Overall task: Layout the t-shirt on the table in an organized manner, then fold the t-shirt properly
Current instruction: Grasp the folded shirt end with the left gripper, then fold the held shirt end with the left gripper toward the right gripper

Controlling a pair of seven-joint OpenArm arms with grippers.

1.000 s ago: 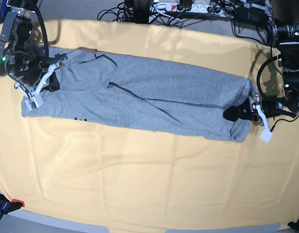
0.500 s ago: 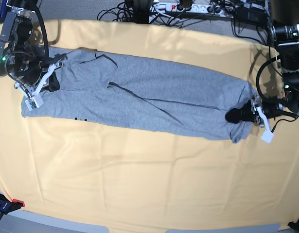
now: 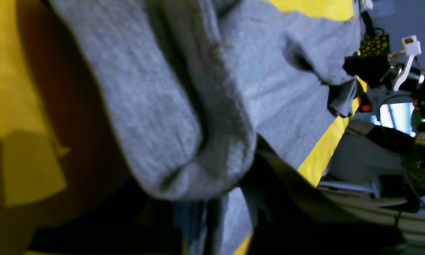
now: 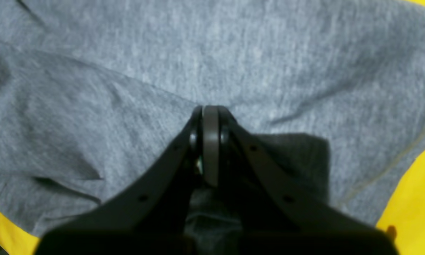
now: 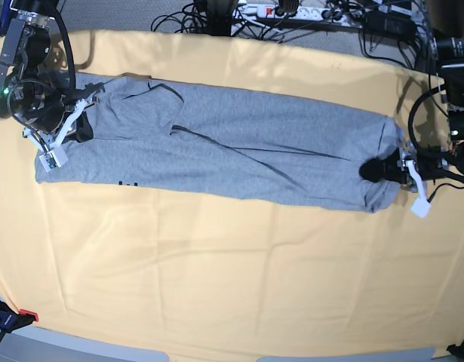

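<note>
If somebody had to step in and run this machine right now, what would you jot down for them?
Left gripper: shut on one end of the t-shirt, at the base view's right.
Right gripper: shut on the t-shirt's other end, at that view's left.
T-shirt: lies as a long narrow band across the far half of the table, with creases; a trace of black lettering peeks out at its near edge.
Done: lengthwise fold, judging by the narrow shape.
Left: probably bring the ends together and smooth it.

black cables (image 5: 216,19) beside white power strip (image 5: 281,10)
</note>
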